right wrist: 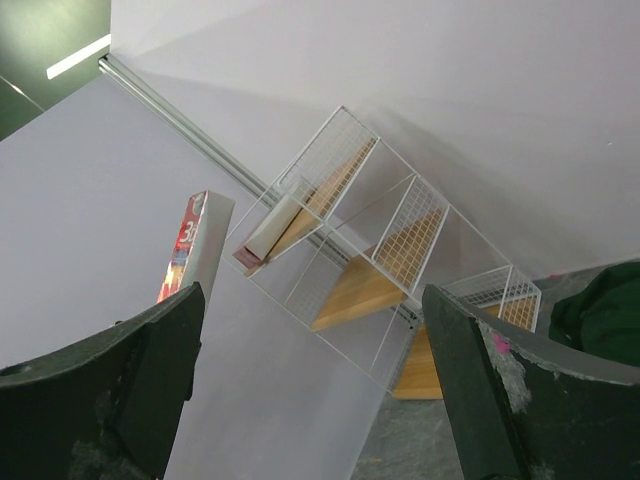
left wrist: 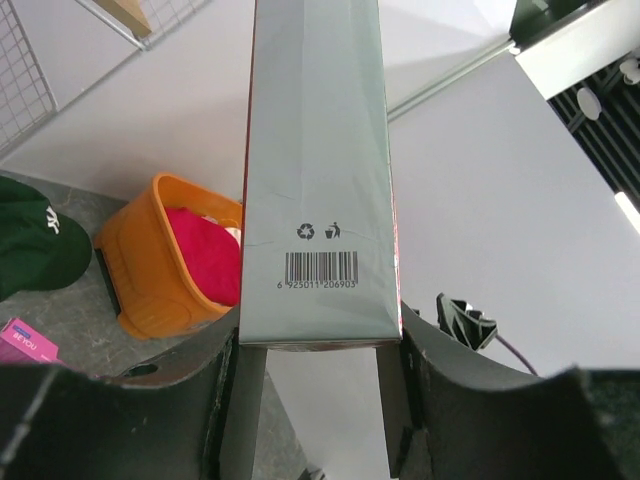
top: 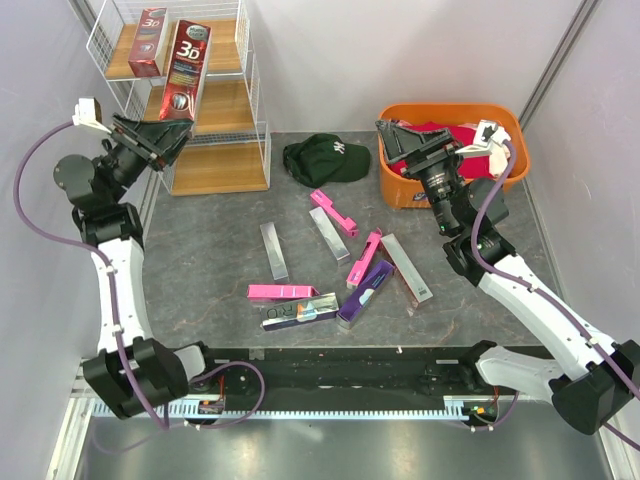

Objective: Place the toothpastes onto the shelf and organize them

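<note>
My left gripper (top: 165, 128) is shut on the lower end of a dark red toothpaste box (top: 187, 68), held lengthwise, pointing in towards the shelf (top: 215, 170) with its far end tilted up a little. In the left wrist view its silver barcode side (left wrist: 315, 180) sits between the fingers (left wrist: 232, 390). Another dark red box (top: 150, 40) stands on the top board. Several toothpastes lie on the table: silver-grey (top: 273, 250), hot pink (top: 282, 291), purple (top: 365, 293), holographic (top: 300, 312). My right gripper (top: 400, 135) hangs open and empty over the tub; its wrist view shows the shelf (right wrist: 400, 260) between the fingers (right wrist: 130, 380).
An orange tub (top: 400, 190) with red cloth inside stands at the back right. A dark green cap (top: 325, 158) lies between tub and shelf. Walls close in on the left, the back and the right.
</note>
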Available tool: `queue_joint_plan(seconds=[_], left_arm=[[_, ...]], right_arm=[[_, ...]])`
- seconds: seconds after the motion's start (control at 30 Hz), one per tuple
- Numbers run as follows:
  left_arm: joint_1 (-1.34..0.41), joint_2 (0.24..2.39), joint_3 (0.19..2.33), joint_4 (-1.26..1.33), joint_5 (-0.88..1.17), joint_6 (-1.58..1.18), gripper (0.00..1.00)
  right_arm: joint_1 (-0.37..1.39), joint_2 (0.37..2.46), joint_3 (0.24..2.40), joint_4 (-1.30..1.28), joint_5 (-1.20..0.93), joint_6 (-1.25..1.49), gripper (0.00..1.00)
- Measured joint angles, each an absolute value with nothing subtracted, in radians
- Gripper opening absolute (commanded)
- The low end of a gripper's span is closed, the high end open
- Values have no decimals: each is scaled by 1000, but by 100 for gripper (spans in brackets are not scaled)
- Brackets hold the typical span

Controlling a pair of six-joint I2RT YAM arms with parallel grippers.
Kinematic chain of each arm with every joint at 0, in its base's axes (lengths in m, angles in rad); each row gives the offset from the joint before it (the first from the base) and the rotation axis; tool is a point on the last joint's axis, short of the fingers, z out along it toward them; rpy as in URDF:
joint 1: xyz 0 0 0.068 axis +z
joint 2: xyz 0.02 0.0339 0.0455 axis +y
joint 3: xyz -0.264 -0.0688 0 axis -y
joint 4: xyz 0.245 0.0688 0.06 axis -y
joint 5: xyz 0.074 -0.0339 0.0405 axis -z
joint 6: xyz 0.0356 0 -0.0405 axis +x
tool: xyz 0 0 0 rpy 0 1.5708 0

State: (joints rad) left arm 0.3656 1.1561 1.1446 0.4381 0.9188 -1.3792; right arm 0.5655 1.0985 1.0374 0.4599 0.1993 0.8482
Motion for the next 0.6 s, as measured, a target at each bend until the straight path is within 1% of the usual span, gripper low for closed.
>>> queue_joint_plan(seconds=[0.23,0.6], left_arm=[[368,1275,1258,335,904,-1384,2],[369,1460,1415,312,862,-1435,2]], right_arm=[[566,1103,1037,446,213,831,98],[565,1107,1037,431,238,808,98]])
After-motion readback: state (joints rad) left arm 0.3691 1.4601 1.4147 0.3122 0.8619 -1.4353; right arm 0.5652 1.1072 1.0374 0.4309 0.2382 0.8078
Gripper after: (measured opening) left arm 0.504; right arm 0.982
